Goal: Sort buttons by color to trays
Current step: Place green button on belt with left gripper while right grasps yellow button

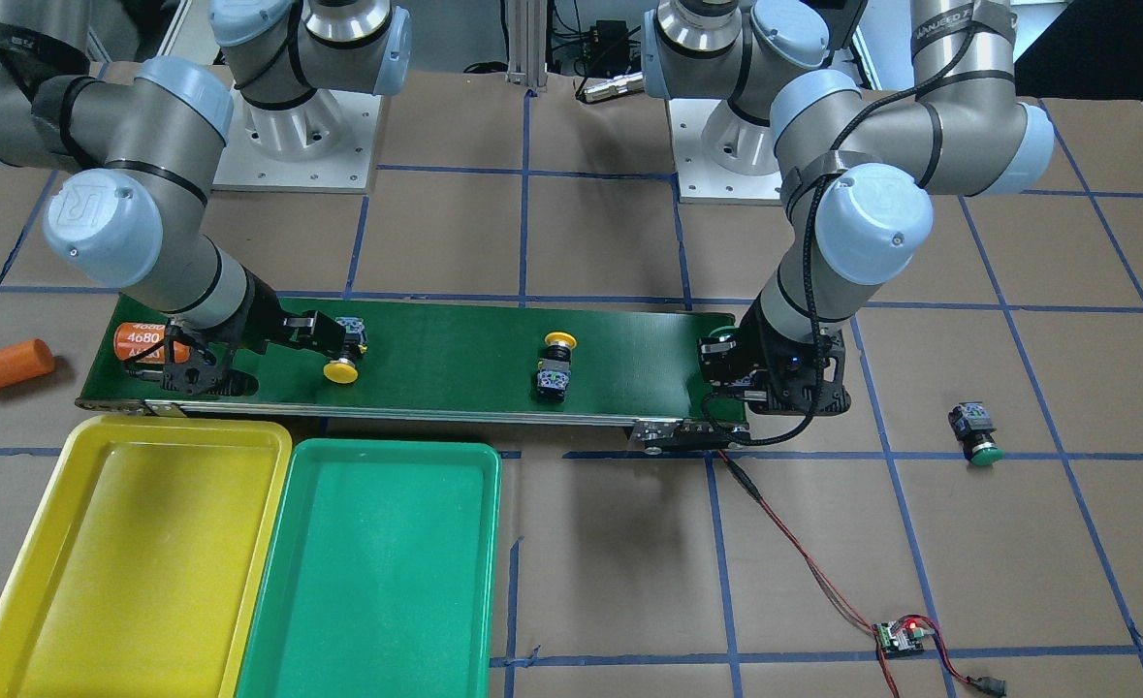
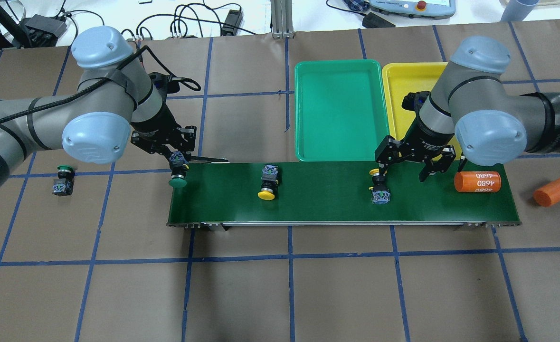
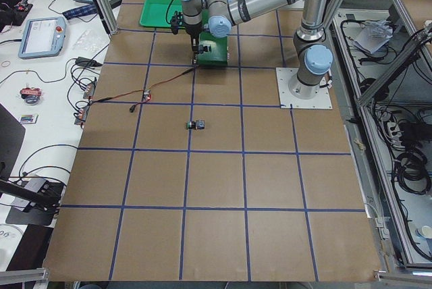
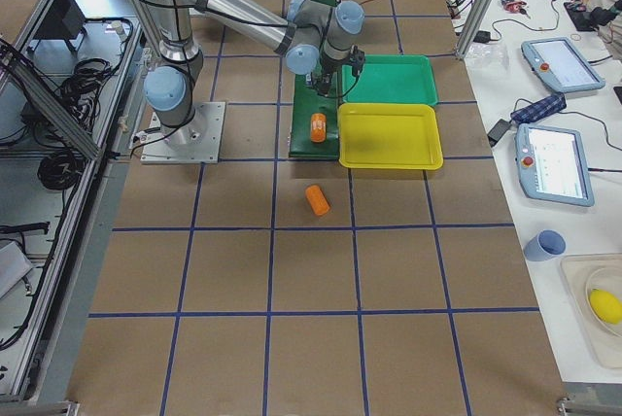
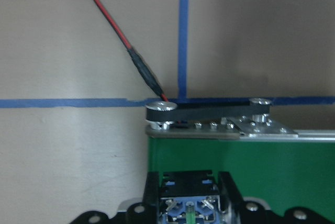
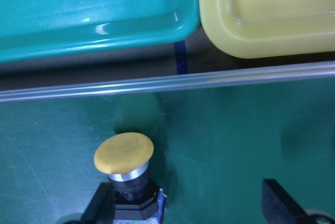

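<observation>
Left gripper [image 2: 179, 160]: closed, one finger pressed to each side of the grey-blue block of the green-capped button [image 2: 177, 181]. Held at the end of the conveyor belt [image 2: 332, 202]. Cannot tell whether it is lifted or resting there.
Right gripper [image 2: 403, 170]: fingers spread wide, gripping nothing, low over the belt.
Yellow-capped button [image 6: 124, 153]: lying on the belt inside the right gripper's gap, just beside one finger [image 6: 99, 208] and well apart from the other. Contact with the near finger cannot be told.
Second yellow-capped button [image 2: 267, 183]: on its side at mid-belt, between the two grippers and apart from both pairs of fingers.
Second green-capped button [image 2: 62, 180]: on the brown table paper off the belt's end, well beyond the left fingers on their outer side.
Green tray [image 2: 339, 109] and yellow tray [image 2: 401, 90]: side by side, touching, just past the belt's far edge ahead of the right fingers.
Orange cylinder marked 4680 [image 2: 477, 182]: on the belt, near the outer right finger.
Plain orange cylinder [image 2: 555, 191]: on the table past that belt end, farther out from the right fingers.
</observation>
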Robot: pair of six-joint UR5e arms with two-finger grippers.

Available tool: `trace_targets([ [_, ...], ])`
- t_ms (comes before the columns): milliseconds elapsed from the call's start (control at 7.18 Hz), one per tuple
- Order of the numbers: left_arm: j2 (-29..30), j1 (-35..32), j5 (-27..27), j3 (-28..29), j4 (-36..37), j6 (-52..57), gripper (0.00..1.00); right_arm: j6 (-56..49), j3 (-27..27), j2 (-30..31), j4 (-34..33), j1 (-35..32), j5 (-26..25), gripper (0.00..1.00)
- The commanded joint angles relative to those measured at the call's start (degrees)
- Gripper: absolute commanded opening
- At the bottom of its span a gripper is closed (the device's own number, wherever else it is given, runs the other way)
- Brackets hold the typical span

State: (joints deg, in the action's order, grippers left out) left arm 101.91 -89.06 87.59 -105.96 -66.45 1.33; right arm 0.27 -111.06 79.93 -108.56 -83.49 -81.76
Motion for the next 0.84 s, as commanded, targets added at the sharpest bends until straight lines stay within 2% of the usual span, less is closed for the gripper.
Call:
trace_targets([
  [0, 0.1, -0.7, 0.1, -2.7, 1.3, 1.8, 0.0, -0.2, -0.6, -0.3, -0.8, -0.1, 0.0, 1.0],
  [139, 0.1, -0.7, 0.2, -3.6, 1.6, 3.2, 0.3, -0.4, -0.6, -0.5, -0.7, -0.1, -0.2, 1.0],
  [279, 0.1, -0.8, 0.0, -4.7, 1.6, 2.2, 0.48, -0.5, -0.9, -1.1, -0.7, -0.1, -0.8, 1.0],
  [418, 0.0, -0.7, -0.1, -5.0, 2.6, 2.3, 0.77, -0.8, -0.8, -1.6, -0.7, -0.1, -0.9, 1.0],
  [557, 0.0, -0.7, -0.1, -4.9, 3.0, 2.5, 0.97, -1.1, -0.6, -1.6, -0.7, -0.1, -1.0, 0.68],
  [697, -0.6, -0.7, -0.5, -4.3, 3.2, 2.5, 1.0, -1.0, 0.0, -1.5, -0.7, -0.1, -1.1, 0.16],
])
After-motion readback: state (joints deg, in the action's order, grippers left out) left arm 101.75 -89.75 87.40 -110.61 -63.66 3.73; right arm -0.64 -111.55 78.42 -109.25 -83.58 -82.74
